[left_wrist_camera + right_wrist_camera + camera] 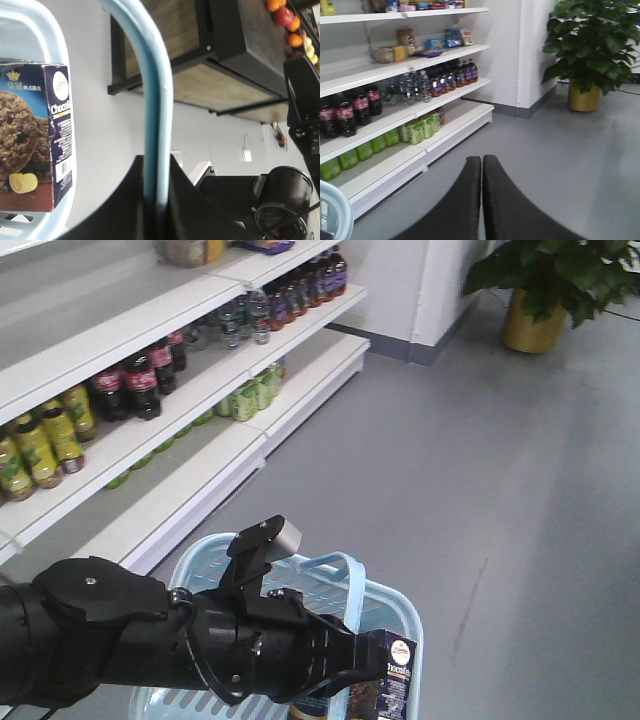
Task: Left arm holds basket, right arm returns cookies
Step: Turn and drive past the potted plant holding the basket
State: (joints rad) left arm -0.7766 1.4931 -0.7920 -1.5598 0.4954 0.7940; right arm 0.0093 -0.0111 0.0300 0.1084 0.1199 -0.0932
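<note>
Smooth grey floor fills the front view, with white shelves (200, 490) of drink bottles at upper left and a potted plant (560, 280) at upper right; along the bottom the bulky black left arm (120, 640) lies across the slotted light blue basket (395, 600), hiding part of it; we see the navy cardboard cookie box (395, 680) upright inside; the left gripper (157, 205) clamps the rounded loop handle (159, 100); the right gripper (481, 195) is pressed closed, seemingly on nothing.

The front view looks down over the left arm (110, 635) onto the basket (200, 552). The left wrist view sits close against its handle (159, 100); the right wrist view faces outward, sharing shelves (450, 52) and plant (590, 45) with the front.
</note>
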